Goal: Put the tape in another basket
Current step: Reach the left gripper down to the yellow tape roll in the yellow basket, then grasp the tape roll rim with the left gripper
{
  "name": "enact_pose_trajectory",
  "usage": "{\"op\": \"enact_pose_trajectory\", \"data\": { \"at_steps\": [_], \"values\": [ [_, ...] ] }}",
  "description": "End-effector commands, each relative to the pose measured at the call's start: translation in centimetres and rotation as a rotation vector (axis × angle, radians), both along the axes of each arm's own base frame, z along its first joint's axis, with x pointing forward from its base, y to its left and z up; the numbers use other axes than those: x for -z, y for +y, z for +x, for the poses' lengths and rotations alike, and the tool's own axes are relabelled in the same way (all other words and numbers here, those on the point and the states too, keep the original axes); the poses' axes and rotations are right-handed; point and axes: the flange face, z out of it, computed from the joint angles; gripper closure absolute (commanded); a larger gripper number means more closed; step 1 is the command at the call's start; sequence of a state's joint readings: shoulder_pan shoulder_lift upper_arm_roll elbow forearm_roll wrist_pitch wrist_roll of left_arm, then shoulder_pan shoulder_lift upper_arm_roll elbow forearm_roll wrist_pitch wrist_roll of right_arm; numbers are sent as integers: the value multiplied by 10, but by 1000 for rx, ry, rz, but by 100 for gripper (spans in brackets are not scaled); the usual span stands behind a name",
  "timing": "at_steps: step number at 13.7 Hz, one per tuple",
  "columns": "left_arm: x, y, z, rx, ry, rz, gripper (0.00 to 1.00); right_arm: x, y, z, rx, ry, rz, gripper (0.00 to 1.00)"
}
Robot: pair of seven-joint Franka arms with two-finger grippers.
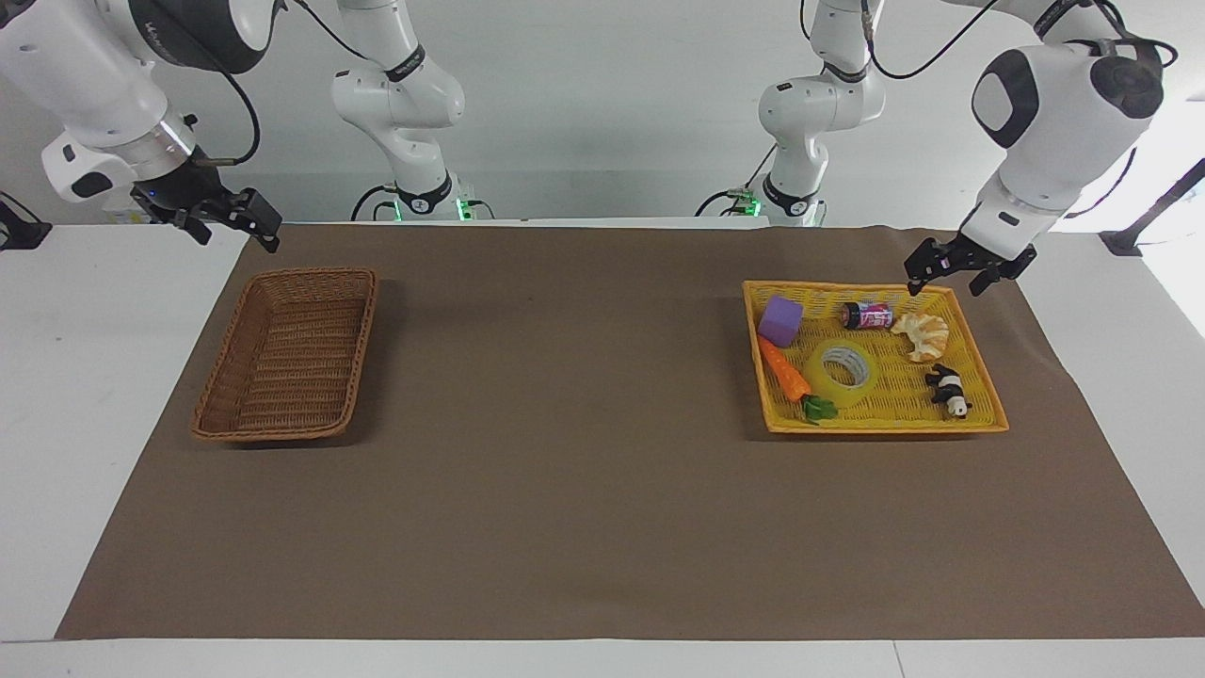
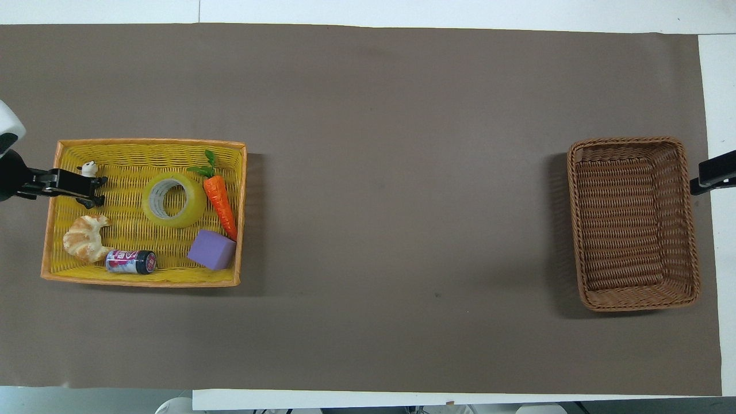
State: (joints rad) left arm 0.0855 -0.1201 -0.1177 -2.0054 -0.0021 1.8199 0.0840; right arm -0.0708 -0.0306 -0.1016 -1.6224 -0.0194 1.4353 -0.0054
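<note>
The tape (image 1: 844, 373) (image 2: 172, 200), a translucent yellow roll with a white core, lies flat in the middle of the yellow-orange tray basket (image 1: 885, 426) (image 2: 144, 141). My left gripper (image 1: 946, 282) (image 2: 86, 187) hangs open and holds nothing. It is in the air over the tray's rim at the left arm's end, above the panda and apart from the tape. The dark brown wicker basket (image 1: 362, 348) (image 2: 629, 140) stands with nothing in it at the right arm's end. My right gripper (image 1: 235, 231) (image 2: 713, 172) waits open in the air beside it.
Sharing the tray with the tape are a toy carrot (image 2: 219, 198), a purple block (image 2: 211, 249), a small can (image 2: 131, 261), a croissant (image 2: 85, 237) and a panda figure (image 1: 948, 389). A brown mat (image 2: 402, 201) covers the table between the two baskets.
</note>
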Motion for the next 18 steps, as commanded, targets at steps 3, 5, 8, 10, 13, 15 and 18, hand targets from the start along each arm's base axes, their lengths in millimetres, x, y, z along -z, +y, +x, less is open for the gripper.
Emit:
{"op": "enact_pose_trajectory", "data": {
  "at_steps": [3, 5, 8, 10, 13, 15, 18],
  "values": [
    [66, -10, -3, -154, -25, 5, 18, -2, 0, -7, -19, -1, 9, 0],
    [93, -25, 3, -163, -28, 1, 19, -2, 0, -7, -19, -1, 9, 0],
    [119, -32, 8, -211, -15, 1, 31, -2, 0, -7, -19, -1, 9, 0],
    [127, -30, 9, -211, -5, 1, 31, -2, 0, -7, -19, -1, 9, 0],
    [150, -28, 7, -214, -12, -3, 32, -2, 0, -7, -19, -1, 9, 0],
    [168, -31, -4, -217, 24, 5, 32, -2, 0, -7, -19, -1, 9, 0],
    [185, -29, -15, -217, 23, 4, 32, -2, 1, -7, -21, -1, 9, 0]
  ]
}}
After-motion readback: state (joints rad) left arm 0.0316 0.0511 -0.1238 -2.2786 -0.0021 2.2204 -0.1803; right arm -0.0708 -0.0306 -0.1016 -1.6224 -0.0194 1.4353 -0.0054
